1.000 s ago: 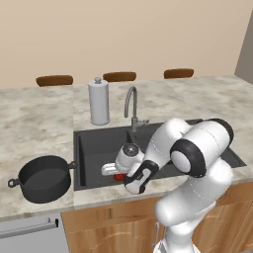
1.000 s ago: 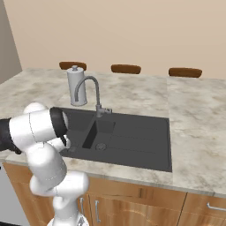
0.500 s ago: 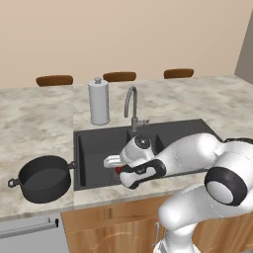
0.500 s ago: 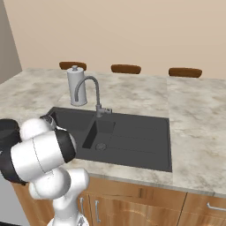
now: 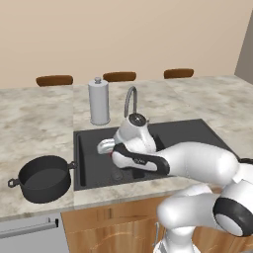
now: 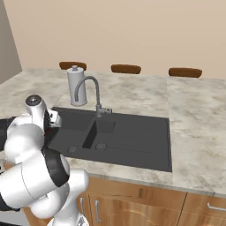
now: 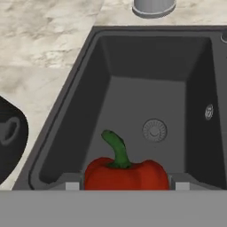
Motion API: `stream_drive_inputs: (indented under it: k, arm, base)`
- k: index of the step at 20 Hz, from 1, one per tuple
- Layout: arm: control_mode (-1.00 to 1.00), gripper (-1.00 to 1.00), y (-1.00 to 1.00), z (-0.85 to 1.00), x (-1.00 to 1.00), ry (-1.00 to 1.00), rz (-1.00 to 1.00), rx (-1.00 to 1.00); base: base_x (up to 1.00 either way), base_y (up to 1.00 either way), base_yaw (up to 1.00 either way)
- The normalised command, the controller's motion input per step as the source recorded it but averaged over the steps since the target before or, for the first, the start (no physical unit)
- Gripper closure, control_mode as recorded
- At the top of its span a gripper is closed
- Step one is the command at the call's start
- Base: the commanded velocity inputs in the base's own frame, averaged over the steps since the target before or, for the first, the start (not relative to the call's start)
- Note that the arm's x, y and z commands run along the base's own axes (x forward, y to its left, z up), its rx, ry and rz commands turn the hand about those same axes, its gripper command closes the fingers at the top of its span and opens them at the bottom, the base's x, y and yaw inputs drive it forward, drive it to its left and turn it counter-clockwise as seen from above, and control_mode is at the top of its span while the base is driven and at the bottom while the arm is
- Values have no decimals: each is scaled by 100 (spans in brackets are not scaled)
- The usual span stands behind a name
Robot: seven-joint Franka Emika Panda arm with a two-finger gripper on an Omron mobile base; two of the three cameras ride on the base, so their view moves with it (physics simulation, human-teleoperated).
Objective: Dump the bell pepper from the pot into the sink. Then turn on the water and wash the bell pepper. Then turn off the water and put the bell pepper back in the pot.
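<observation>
Your gripper (image 7: 125, 186) is clamped on the bell pepper (image 7: 126, 173) — the red body sits squarely between the two finger tips (image 7: 72, 185) at the 6 o'clock edge of the hand view, green stem curling up toward 11 o'clock. You hold it above the left bowl of the sink (image 7: 62, 111), with the round drain (image 7: 154, 130) just past the pepper toward 1 o'clock. From the left base view the hand hangs over that bowl, in front of the faucet (image 5: 129, 101). The pot (image 5: 43, 178) stands on the counter (image 5: 34, 128) at the sink's 9 o'clock — apart from it. The silver canister (image 5: 99, 102) stands at 12 o'clock behind the bowl.
</observation>
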Motion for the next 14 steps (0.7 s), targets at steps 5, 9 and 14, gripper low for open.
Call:
stream_drive_inputs:
  k: [5,9,14]
  arm:
    - [-100,100,36,97,-17,4,12,0]
    - [-100,100,41,56,-31,0,21,0]
    - [-100,100,58,33,-35,0,15,0]
  base:
    - [0,0,0]
    - [0,0,0]
    - [0,0,0]
